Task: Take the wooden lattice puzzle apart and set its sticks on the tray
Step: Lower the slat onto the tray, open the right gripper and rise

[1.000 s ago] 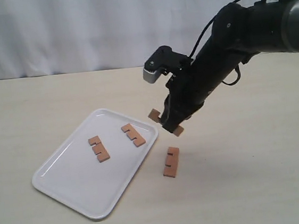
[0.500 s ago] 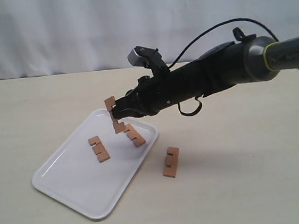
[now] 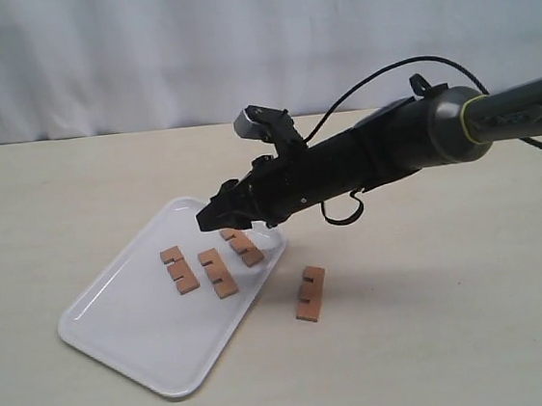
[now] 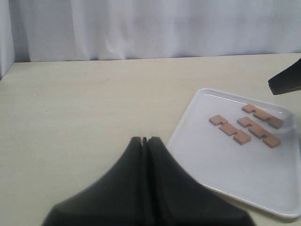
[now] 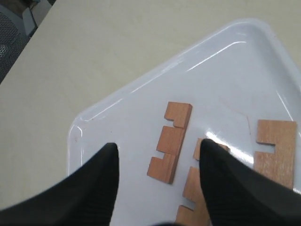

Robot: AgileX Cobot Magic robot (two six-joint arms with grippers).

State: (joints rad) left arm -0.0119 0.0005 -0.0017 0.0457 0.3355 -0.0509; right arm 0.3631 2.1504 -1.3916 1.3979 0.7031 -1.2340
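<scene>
The right arm (image 3: 382, 148) is slanting down from the right side of the exterior view, almost level above the surface (image 3: 460, 338), with a black cable (image 3: 382, 63) arching over it. Its wrist is pointing toward the tray (image 3: 109, 322), and the right hand (image 3: 216, 214) is hovering above the tray's far corner. Its two dark fingers (image 5: 101, 183) are standing well apart with nothing between them, and sticks are showing on the white plastic below the gap.

The puzzle is lying in four separate pieces. Three are resting flat on the tray, side by side: the left stick (image 3: 179, 269), the middle stick (image 3: 218, 272) just beside it, and the far stick (image 3: 243, 246) near the tray's right rim, under the open hand. The fourth stick (image 3: 311, 293) is lying on the bare surface just outside that rim, not touching the tray.

The left hand (image 4: 144, 141) is showing only in the two wrist views. Its fingers are pressed together, gripping nothing, and it is hanging over bare surface beside the tray
</scene>
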